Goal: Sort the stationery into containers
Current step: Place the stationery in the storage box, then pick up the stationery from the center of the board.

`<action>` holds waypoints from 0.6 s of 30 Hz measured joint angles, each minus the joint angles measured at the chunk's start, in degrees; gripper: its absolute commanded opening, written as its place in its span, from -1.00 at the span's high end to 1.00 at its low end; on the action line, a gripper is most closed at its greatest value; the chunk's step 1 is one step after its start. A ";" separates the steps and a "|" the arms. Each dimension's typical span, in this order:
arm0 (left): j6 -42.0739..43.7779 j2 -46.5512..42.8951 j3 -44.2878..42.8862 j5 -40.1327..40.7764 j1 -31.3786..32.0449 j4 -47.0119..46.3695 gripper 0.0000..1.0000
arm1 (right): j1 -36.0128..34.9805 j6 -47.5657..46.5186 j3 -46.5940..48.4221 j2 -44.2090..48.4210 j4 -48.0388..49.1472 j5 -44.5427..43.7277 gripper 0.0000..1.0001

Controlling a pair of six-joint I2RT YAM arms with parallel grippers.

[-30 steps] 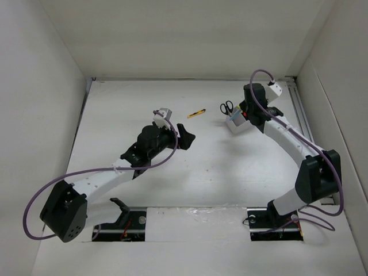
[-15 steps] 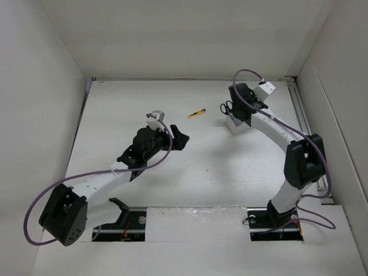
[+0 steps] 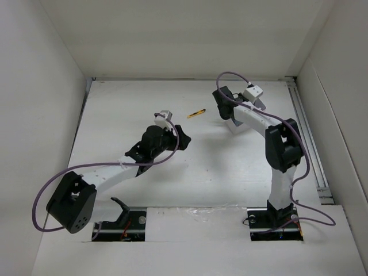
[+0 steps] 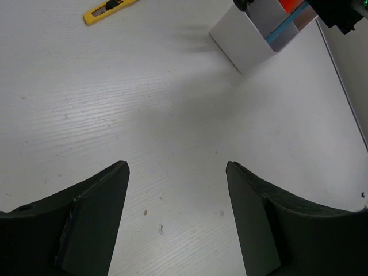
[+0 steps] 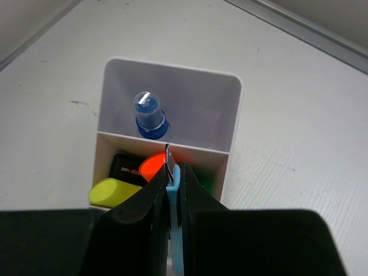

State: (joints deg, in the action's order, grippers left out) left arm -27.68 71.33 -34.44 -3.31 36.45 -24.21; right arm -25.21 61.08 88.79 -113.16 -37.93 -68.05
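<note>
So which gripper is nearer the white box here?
Right. The right gripper hangs directly above the white box, clamped on a blue pen over its divider. The left gripper is open over the table, well away from the box.

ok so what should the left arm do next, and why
Probably reach forward toward the yellow-and-black cutter. It lies flat on the white table, outside the white divided box, and the left pincer stands open and empty, well short of it.
</note>
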 measured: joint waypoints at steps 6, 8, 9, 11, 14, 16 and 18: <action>0.24 2.14 -2.14 2.19 0.33 1.44 -0.49 | -0.63 5.92 1.57 -1.86 -5.73 -1.77 -0.16; 0.24 2.99 -3.34 3.52 0.33 2.01 -0.52 | -0.76 5.92 1.57 -1.60 -5.60 -1.70 -0.33; 0.24 3.63 -4.15 4.07 0.33 2.34 -0.52 | -0.92 5.55 1.46 -1.25 -5.27 -1.29 -0.36; 0.31 5.20 -6.10 5.20 0.33 3.21 -0.52 | -1.27 4.11 0.26 0.70 -3.58 0.42 -0.43; 0.92 8.26 -9.25 7.10 0.33 4.33 -0.52 | -1.95 1.14 -2.38 6.14 -0.07 4.28 -0.46; 1.81 11.32 -12.04 8.66 0.33 5.38 -0.52 | -2.29 -0.83 -4.55 11.13 2.51 7.67 -0.46; 3.52 14.93 -15.47 10.03 0.33 6.80 -0.52 | -2.64 -2.36 -6.88 16.48 5.57 11.65 -0.39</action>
State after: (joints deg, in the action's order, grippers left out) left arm -24.16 86.26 -49.91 6.72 36.77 -17.41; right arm -27.86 58.72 81.91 -96.68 -32.36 -56.40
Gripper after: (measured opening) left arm 0.757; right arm 0.721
